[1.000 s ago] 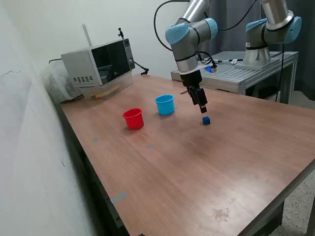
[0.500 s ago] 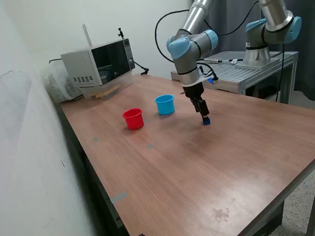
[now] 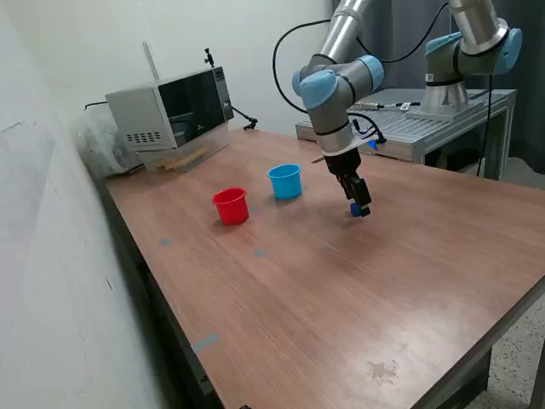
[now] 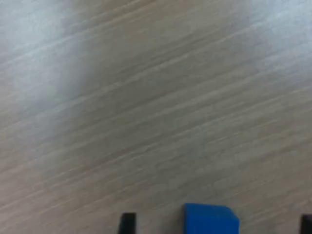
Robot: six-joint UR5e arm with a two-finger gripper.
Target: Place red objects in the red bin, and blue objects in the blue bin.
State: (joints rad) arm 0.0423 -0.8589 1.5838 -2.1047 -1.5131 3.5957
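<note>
Blue cube point(image 4: 211, 219): on the table point(image 3: 341, 290), right of centre in the exterior view, low centre in the wrist view. Fingers point(image 4: 127, 224) open, straddling it, not touching. Step: grasp. Next: close, lift, carry to blue cup point(image 3: 285, 181). Cube has no long axis; faces roughly square to fingers.

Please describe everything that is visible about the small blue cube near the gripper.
The blue cube is tiny, solid dark blue, with flat faces and sharp edges, and looks like plastic or painted wood. It rests flat on the wooden table, on the exterior view's right of the light blue cup. The gripper is down around it; in the wrist view both fingertips stand apart from its sides, so nothing grips it yet.
</note>
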